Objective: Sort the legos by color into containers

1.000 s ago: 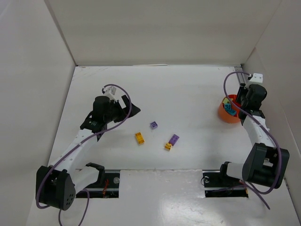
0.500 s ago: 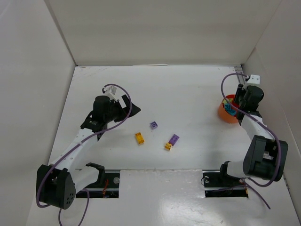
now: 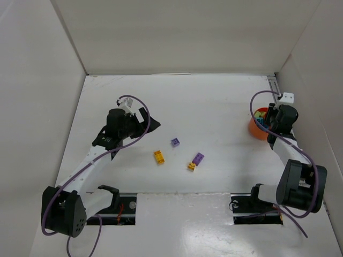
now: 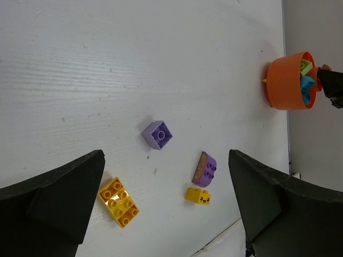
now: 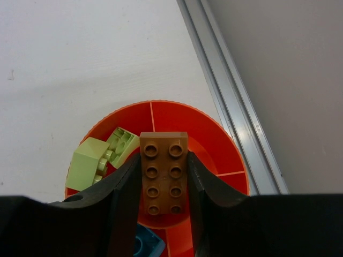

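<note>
Holding a brown 2x4 brick (image 5: 163, 160) in the right fingers (image 5: 124, 201), pinched across its long sides, studs facing the wrist cam. Its long axis runs straight out along the fingers' reach. It sits over the hub of the orange divided bowl (image 5: 211, 142), which is at the far right of the bench (image 4: 107, 64), close to the side wall. Can't tell how high the brick hangs above the dividers. Key relation: pale green bricks (image 5: 102, 155) fill the compartment just left of the brown one, a teal brick (image 5: 147, 246) shows at the near edge, and the bare compartments lie ahead and to the right. My read: the drop needs a nudge forward-right so brown lands alone and doesn't straddle a divider. The left fingers (image 4: 59, 198) are spread wide, nothing in them, hovering over the leftovers mid-bench: a yellow 2x4 brick (image 4: 119, 202), a lilac 2x2 brick (image 4: 158, 134), a purple curved brick (image 4: 204, 168) and a small yellow-orange brick (image 4: 198, 196) just beside it. The left arm is clearly the nearer one for those four, and all of them lie well apart from the bowl.
</note>
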Robot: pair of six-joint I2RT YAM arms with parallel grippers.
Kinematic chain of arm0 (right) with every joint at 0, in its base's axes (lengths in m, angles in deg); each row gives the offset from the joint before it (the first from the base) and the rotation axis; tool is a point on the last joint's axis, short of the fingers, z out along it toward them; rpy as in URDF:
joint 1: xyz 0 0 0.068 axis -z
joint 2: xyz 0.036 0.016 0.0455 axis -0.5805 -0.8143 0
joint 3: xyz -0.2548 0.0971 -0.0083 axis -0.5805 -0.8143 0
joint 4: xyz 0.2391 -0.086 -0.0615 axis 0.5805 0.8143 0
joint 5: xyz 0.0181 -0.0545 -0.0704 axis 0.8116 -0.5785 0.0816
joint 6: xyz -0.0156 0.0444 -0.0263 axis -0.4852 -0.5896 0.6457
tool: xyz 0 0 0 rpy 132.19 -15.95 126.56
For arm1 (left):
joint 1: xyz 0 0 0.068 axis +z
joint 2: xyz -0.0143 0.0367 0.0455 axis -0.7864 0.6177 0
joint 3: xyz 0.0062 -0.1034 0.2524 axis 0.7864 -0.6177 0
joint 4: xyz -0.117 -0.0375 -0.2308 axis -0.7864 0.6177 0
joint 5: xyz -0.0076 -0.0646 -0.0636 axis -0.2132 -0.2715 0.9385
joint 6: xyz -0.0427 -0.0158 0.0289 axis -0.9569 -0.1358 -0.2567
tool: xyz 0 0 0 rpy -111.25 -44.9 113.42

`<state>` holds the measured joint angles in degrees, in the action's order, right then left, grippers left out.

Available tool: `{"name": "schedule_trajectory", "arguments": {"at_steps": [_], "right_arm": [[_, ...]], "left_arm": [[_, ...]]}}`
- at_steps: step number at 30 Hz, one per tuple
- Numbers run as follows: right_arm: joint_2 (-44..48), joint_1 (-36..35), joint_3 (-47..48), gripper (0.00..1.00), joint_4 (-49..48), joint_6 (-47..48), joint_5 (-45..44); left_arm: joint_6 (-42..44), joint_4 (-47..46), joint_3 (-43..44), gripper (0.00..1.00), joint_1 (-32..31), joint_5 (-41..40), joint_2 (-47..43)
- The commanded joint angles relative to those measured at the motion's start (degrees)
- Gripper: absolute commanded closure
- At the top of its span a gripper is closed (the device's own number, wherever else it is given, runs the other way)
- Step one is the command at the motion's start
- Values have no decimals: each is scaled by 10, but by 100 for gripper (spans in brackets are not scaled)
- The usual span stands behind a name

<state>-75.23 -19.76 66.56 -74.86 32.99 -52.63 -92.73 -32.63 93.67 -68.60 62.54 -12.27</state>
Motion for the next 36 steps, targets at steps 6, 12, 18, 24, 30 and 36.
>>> {"name": "schedule_trajectory", "arguments": {"at_steps": [6, 12, 18, 24, 30, 36], "right_arm": [[50, 3, -12, 58, -32, -15, 4], [94, 3, -7, 42, 6, -9, 15], [126, 3, 6, 39, 41, 1, 53], [153, -14, 42, 29, 116, 25, 153], [196, -132, 31, 24, 170, 47, 179], [116, -432, 73, 24, 261, 72, 122]], "left_arm": [[5, -16, 21, 0, 2, 3, -22], [5, -11, 21, 0, 2, 3, -27], [0, 6, 16, 0, 2, 3, -50], [-5, 39, 16, 0, 2, 3, -70], [-18, 86, -4, 0, 2, -13, -131], [-46, 190, -23, 0, 2, -71, -213]]}}
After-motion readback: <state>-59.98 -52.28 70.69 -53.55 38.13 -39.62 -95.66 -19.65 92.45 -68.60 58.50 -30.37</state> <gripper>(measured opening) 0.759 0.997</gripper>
